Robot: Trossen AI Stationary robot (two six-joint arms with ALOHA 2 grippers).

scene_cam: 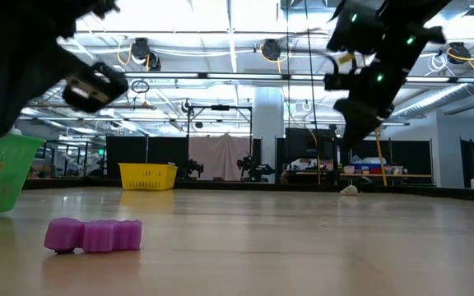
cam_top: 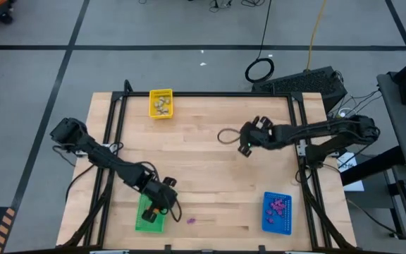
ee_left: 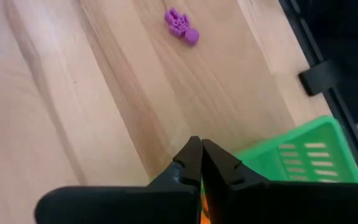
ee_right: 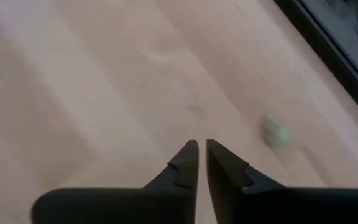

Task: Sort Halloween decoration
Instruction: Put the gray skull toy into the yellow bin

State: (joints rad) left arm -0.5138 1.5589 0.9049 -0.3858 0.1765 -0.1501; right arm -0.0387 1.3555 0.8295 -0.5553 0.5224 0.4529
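Purple trinket [scene_cam: 94,234] lies beside left gripper [ee_left: 201,155], shut and empty over green tray [ee_left: 303,158]; right gripper [ee_right: 201,152] nearly closed

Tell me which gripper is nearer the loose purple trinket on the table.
Left. The left gripper hovers over the green tray, just beside the purple trinket. The right gripper is mid-table, much farther off.

This is a big robot lab or workshop. A wooden counter [cam_top: 210,162] in a black metal frame stands on a grey floor [cam_top: 189,21] marked with dark tape lines. Cables [cam_top: 259,69] lie on that floor. Beyond the counter, a wide hall shows bright ceiling lights [scene_cam: 220,49], pipes and more work desks [scene_cam: 369,174].
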